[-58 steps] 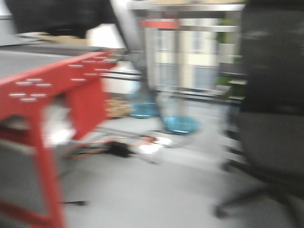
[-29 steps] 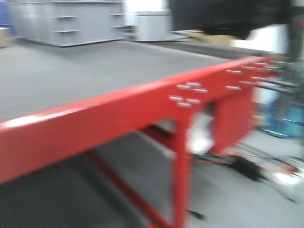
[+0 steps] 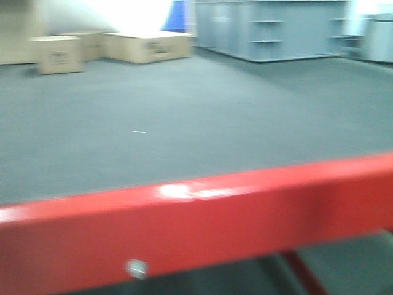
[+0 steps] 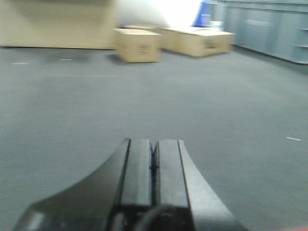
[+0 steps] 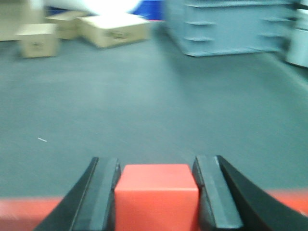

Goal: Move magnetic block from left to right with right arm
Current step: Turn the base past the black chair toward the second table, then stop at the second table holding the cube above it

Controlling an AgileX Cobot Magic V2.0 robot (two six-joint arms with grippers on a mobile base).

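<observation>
The magnetic block, a plain red cube, sits between the two black fingers of my right gripper. Both pads press against its sides, so the gripper is shut on it. Below it a red edge runs along the bottom of the right wrist view. My left gripper is shut with its pads together and nothing between them, held over grey surface. Neither gripper nor the block appears in the front view, which is blurred.
A red bar crosses the front view low down, with grey surface behind it. Far off stand brown cardboard boxes and a grey plastic crate.
The front view has swung left: the office chair and blue water jugs have left the picture, and the red bar now fills the bottom, with boxes and a plastic crate behind.
</observation>
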